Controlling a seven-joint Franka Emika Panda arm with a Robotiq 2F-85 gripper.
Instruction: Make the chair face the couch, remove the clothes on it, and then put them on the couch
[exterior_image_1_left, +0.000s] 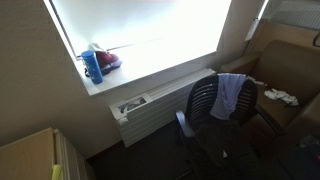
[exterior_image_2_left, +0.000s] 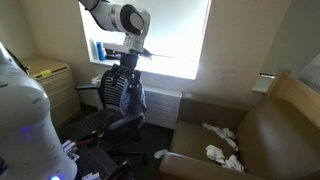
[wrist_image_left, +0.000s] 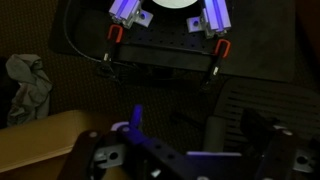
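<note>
A black mesh office chair (exterior_image_1_left: 205, 105) stands by the window, with a light blue garment (exterior_image_1_left: 232, 95) draped over its backrest. Both show in both exterior views: the chair (exterior_image_2_left: 118, 95) and the garment (exterior_image_2_left: 138, 100). The brown couch (exterior_image_2_left: 265, 135) also appears at the right edge (exterior_image_1_left: 290, 70); white clothes (exterior_image_2_left: 222, 140) lie on its seat (exterior_image_1_left: 280, 97). My gripper (exterior_image_2_left: 132, 55) hangs in the open, away from the chair's backrest. In the wrist view its fingers (wrist_image_left: 185, 152) stand wide apart with nothing between them.
A blue bottle (exterior_image_1_left: 92, 66) and a red item stand on the window sill, above a radiator (exterior_image_1_left: 150, 108). A wooden cabinet (exterior_image_2_left: 50, 85) stands to the left of the chair. A crumpled pale cloth (wrist_image_left: 30, 85) lies on the floor by the couch (exterior_image_2_left: 160, 155). The robot's base (wrist_image_left: 165, 40) is close by.
</note>
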